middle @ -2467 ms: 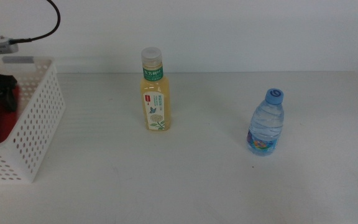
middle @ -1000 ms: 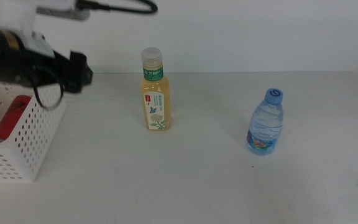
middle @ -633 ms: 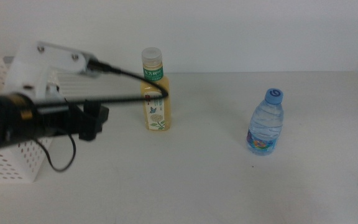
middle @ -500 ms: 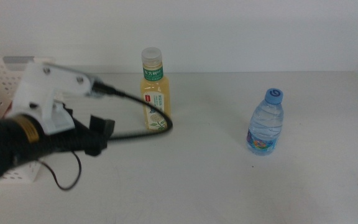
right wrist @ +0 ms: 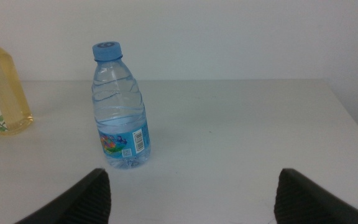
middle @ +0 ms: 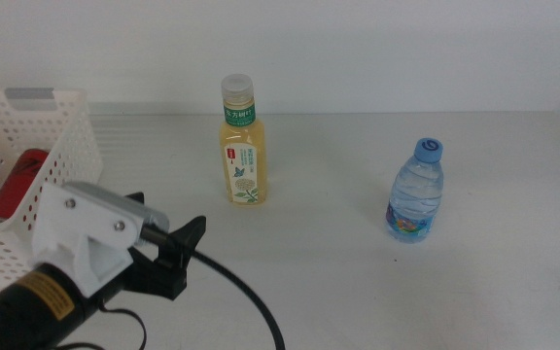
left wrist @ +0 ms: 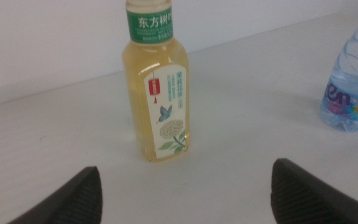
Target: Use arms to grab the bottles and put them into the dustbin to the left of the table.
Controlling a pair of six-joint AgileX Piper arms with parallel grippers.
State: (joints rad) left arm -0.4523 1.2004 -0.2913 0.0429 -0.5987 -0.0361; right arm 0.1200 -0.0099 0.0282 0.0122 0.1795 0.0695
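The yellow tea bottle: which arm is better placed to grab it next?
Probably the left. The left gripper is open and faces the tea bottle nearby; the right gripper faces the water bottle.

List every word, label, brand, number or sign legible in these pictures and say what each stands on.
"东方树叶": white characters on the green neck band of the tea bottle, read in the left wrist view.
Small red tag and butterfly-and-flower panel on the same bottle: print too small to read.
Water bottle label: colourful, with a barcode; lettering blurred, unreadable.
Red can in the dustbin: no text legible.
Yellow sticker on the left arm: too small to read.
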